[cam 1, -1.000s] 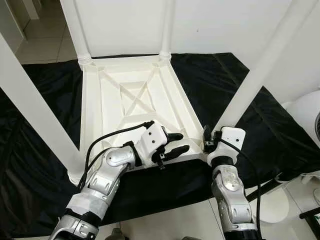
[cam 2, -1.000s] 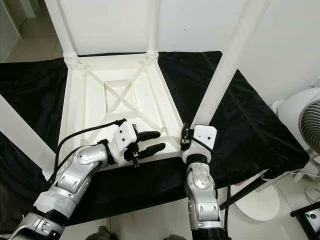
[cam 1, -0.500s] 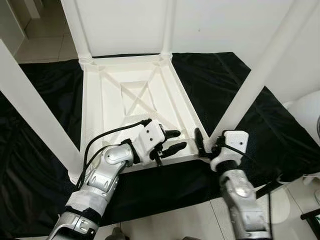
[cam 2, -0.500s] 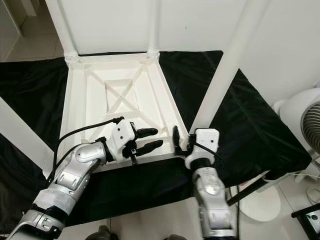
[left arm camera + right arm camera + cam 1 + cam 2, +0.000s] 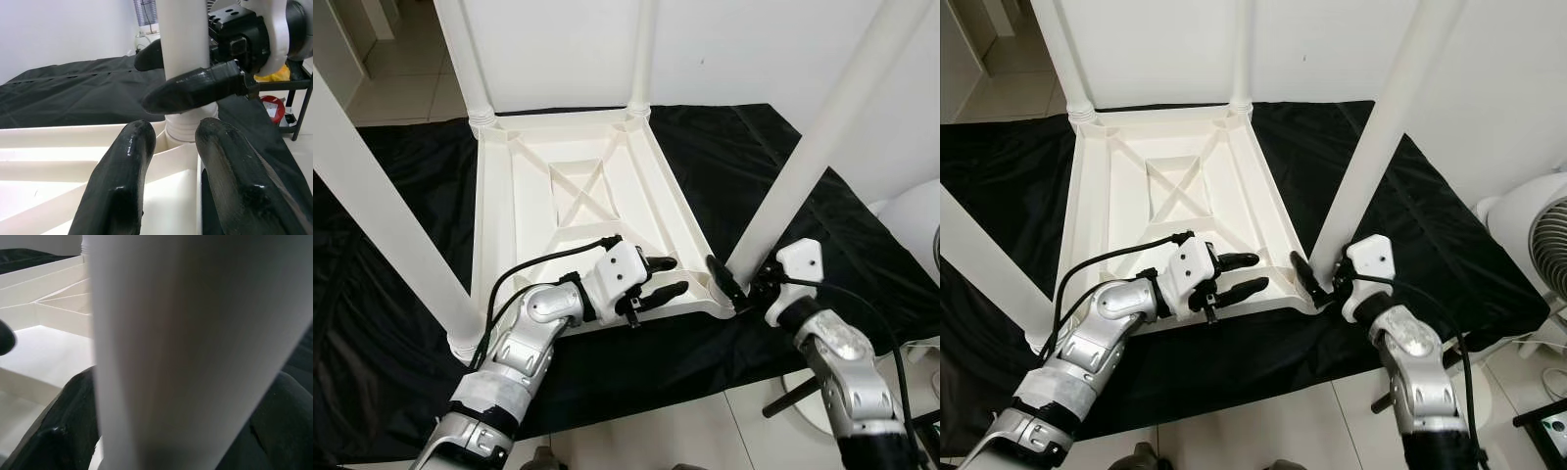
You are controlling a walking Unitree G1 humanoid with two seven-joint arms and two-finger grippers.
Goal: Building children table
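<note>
The children's table [image 5: 578,211], white plastic, lies upside down on a black cloth [image 5: 744,166] spread over a work table, its ribbed underside with a crossed brace facing up and its four legs standing upward from the corners.

The right gripper [image 5: 1320,286] has its two black fingers [image 5: 195,90] set on either side of the near right leg [image 5: 803,171], low down just above the ribbed socket where that leg meets the tabletop corner. In the right wrist view the white leg [image 5: 195,347] stands between the two dark fingers [image 5: 63,431], close against them, so they hold the leg. The right arm reaches in from the robot's right side, its white wrist housing just beside the leg.

The left gripper [image 5: 661,279] is over the near edge of the tabletop, inside the frame, its fingers [image 5: 122,186] parted a little with nothing between them and pointing toward the right corner. In the left wrist view they lie above the white rim, aimed at the base of the near right leg. The left arm bends in from the lower left with a black cable looping over it.

The near left leg [image 5: 391,215] rises at the left edge, and the two far legs [image 5: 465,59] stand by a white wall [image 5: 754,49]. A white fan [image 5: 1538,245] stands at the right, off the cloth.
</note>
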